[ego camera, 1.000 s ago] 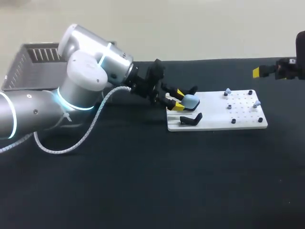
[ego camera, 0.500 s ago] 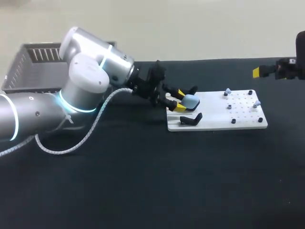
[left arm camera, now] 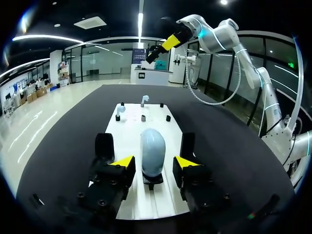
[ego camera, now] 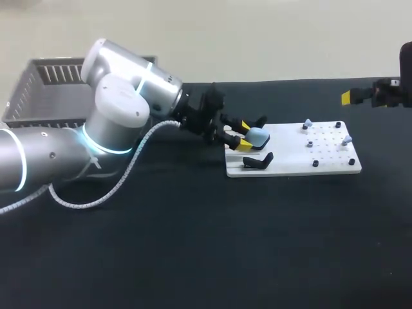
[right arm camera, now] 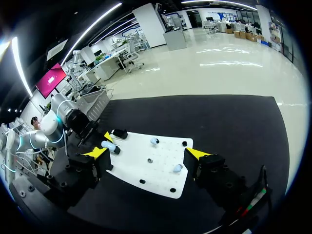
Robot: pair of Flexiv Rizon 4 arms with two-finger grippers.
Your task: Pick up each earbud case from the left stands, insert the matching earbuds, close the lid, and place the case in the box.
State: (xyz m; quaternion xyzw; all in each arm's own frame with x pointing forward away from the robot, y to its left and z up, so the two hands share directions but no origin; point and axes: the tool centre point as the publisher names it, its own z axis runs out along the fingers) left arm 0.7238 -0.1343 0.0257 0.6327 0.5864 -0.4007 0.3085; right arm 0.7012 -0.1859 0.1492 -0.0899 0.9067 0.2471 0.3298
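You have the left gripper [ego camera: 246,135] at the left end of the white board [ego camera: 328,164], reaching in from the left across the black table [ego camera: 193,244]. Its two yellow-tipped fingers are spread apart, one on each side of the pale blue earbud case [left arm camera: 152,151]. The left wrist view shows a gap between each tip and the case, so nothing is clamped. The case stands upright on its small black stand [left arm camera: 152,181] with its lid closed. Another black stand [ego camera: 257,161] sits bare on the board just beside it, on the side nearer the head camera. Look to the right half of the board and you find the two pale blue earbuds [ego camera: 308,123] [ego camera: 347,139], well apart from each other among a few short black pegs [ego camera: 315,163]. The box [ego camera: 58,62], a grey slatted basket, stands at the far left corner of the table, behind the left arm. Your right gripper [right arm camera: 146,153] hangs above the table off the right end of the board, fingers wide apart with nothing between them. Any print on the case or the board is too small to read.
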